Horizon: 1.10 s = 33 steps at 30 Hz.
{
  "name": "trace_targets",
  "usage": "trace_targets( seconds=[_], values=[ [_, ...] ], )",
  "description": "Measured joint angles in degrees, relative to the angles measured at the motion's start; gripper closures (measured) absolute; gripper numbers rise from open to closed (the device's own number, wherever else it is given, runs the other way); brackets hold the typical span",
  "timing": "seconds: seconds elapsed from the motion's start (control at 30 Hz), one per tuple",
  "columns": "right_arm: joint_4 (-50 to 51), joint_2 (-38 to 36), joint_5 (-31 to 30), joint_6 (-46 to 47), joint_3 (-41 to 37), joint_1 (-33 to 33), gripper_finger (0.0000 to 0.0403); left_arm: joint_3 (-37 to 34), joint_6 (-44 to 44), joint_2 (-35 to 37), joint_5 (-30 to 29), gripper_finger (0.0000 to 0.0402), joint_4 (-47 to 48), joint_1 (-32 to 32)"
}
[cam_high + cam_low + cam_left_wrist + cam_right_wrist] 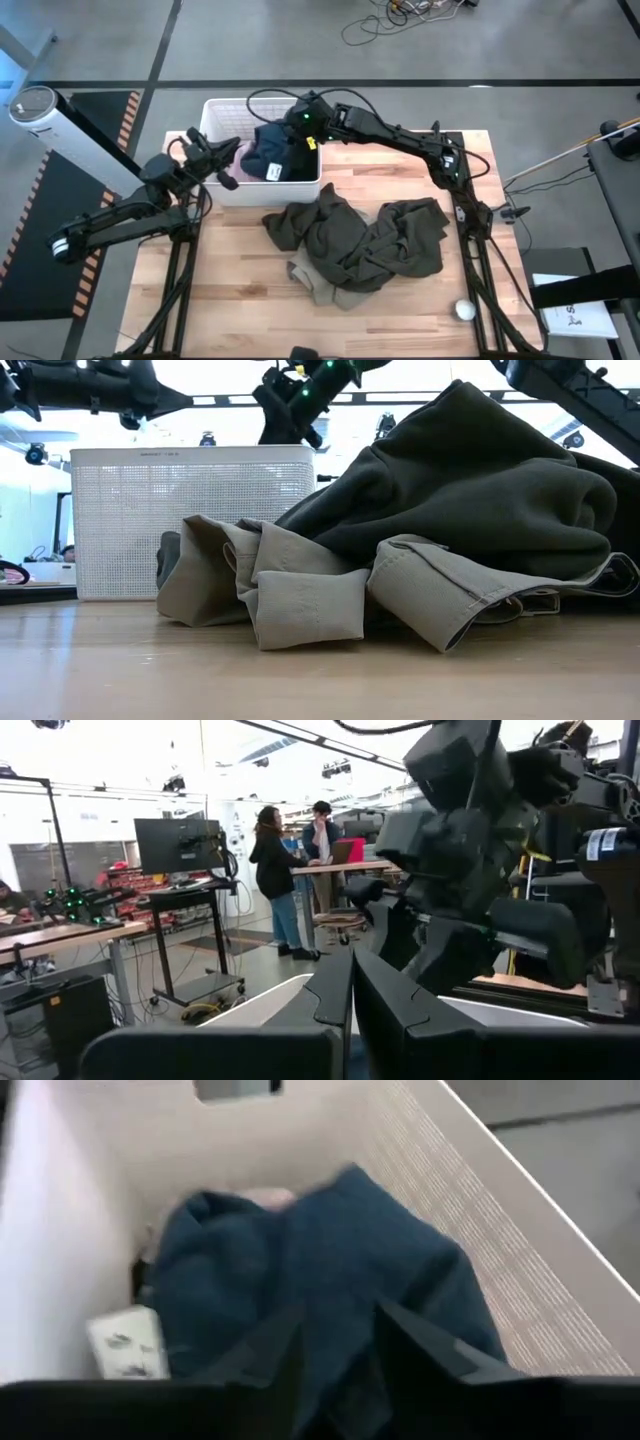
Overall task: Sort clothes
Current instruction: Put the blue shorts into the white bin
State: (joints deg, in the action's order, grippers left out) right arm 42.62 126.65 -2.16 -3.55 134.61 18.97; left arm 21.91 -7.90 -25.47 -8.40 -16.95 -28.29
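Observation:
A white basket stands at the table's far left and holds a dark navy garment with a white label. A pale pink piece lies in the basket's near left corner. My right gripper hovers over the basket, open, with its fingers just above the navy garment. My left gripper is shut and empty over the basket's left rim. On the table's middle, olive garments lie heaped on a beige-tan one.
A small white ball lies near the table's near right corner. Bare wood shows along the near edge and at the left. In the left wrist view, people stand in the room beyond the table.

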Motion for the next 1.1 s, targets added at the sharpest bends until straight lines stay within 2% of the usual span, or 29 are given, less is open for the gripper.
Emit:
trace_targets(
  seconds=[0.2, 0.53, 0.77, 0.87, 1.0, 1.1],
  values=[
    [-4.9, 3.0, 6.8, 0.0, 0.1, 0.5, 0.0392, 0.0, 0.0, -0.3, 0.0, 0.0402, -0.4, 0.0],
    [-2.1, 10.3, 10.0, 2.8, 0.1, 0.6, 0.0401, 0.0, 0.0, -0.3, 0.5, 0.0402, -0.4, 0.0],
    [1.0, 11.3, 11.2, 3.0, 0.0, 1.0, 0.0401, 0.0, 0.0, -0.3, 0.5, 0.0402, -0.5, 0.0],
    [1.0, 8.8, 11.1, 2.2, 0.0, 0.9, 0.04, 0.0, -0.1, -0.3, 0.5, 0.0402, -0.5, 0.0],
    [1.6, 2.0, 10.6, -0.1, 0.0, 0.2, 0.04, 0.0, -0.1, -0.3, 0.5, 0.0402, -0.4, 0.0],
    [4.0, -3.3, 6.7, -3.2, 0.1, -0.8, 0.0396, 0.0, -0.1, -0.3, 1.3, 0.0402, -0.1, 0.0]
  ],
)
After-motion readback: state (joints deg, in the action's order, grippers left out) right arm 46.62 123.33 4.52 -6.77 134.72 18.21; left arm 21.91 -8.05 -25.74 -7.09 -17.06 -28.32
